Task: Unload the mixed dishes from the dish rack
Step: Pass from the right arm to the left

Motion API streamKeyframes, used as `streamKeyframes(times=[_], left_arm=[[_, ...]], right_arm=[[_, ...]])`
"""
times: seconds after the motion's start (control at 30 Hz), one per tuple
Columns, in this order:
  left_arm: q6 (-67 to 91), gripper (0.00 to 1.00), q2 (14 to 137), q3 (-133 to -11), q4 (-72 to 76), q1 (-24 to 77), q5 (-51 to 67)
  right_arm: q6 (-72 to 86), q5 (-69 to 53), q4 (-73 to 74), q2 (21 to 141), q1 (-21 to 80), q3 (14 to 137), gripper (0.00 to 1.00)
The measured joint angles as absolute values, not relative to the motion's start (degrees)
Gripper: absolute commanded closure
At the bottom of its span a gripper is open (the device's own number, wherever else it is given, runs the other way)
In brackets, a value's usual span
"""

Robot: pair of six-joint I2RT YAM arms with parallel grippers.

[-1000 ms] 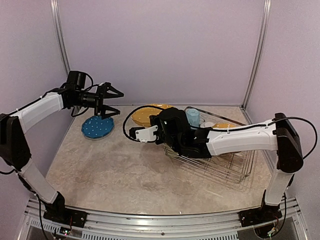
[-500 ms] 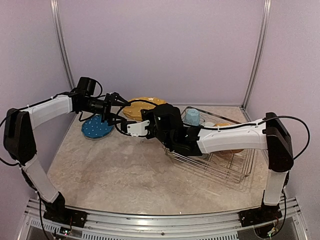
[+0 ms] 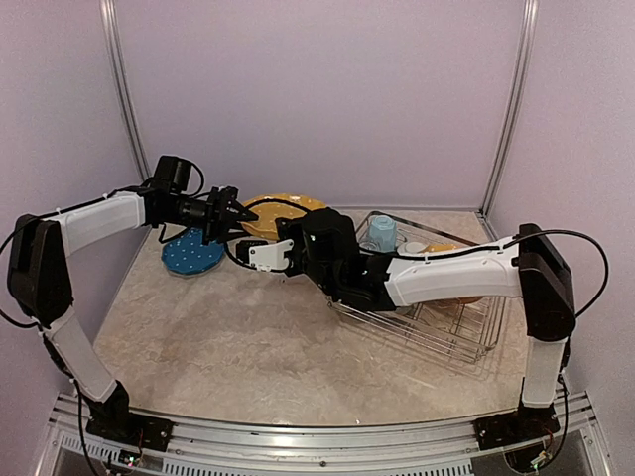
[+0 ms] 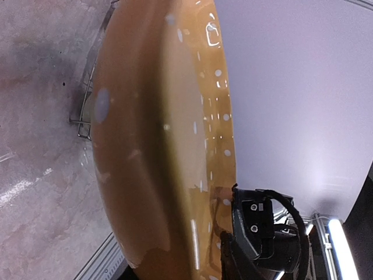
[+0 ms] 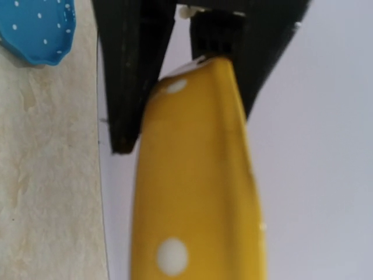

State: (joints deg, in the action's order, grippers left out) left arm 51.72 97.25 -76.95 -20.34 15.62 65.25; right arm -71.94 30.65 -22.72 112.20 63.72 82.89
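Lilac walls stood close behind: right gripper clamped a round, white-dotted yellow plate by its rim in midair; left gripper straddled the opposite edge, grip unclear.

Lighting: bright, even.
Glare: specular streaks on yellow plate.
Focus: soft around that plate in both wrist views.

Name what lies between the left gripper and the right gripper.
The yellow plate, with the left gripper at one edge and the right gripper at the opposite edge; the top view shows it.
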Motion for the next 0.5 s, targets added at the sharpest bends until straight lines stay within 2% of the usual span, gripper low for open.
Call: streamKeyframes(times=[0.07,0.13,0.2,0.23,0.3,0.4,0.43,0.5], left_arm=[[52.58,0.8,97.25,-76.84,-20.29,15.53,65.21],[54.08,0.9,97.25,-76.75,-20.43,15.29,65.23],[53.56,1.0,97.25,-76.6,-20.4,15.14,64.42],[53.76,1.0,97.25,-76.27,-20.51,14.92,64.27],[53.98,1.0,97.23,-75.64,-20.53,14.66,64.34],[54.39,1.0,97.23,-74.41,-20.05,13.69,64.86],[54.43,1.0,97.23,-74.11,-20.03,13.15,64.53],[54.5,1.0,97.21,-73.54,-20.08,11.53,63.55]], right_arm=[[-72.18,30.83,-23.24,112.44,63.72,82.89,0.98],[-72.73,30.92,-23.35,112.92,63.75,82.89,0.86],[-73.71,31.09,-23.55,113.54,63.75,82.91,0.79],[-73.87,30.94,-23.05,113.56,63.7,82.91,0.75],[-73.43,30.61,-22.65,113.58,63.7,82.91,0.59],[-71.7,30.15,-23.53,113.58,63.7,82.98,0.25],[-71.29,30.06,-23.81,113.56,63.7,83.0,0.18],[-70.39,29.78,-24.18,113.3,63.7,83.0,0.1]])
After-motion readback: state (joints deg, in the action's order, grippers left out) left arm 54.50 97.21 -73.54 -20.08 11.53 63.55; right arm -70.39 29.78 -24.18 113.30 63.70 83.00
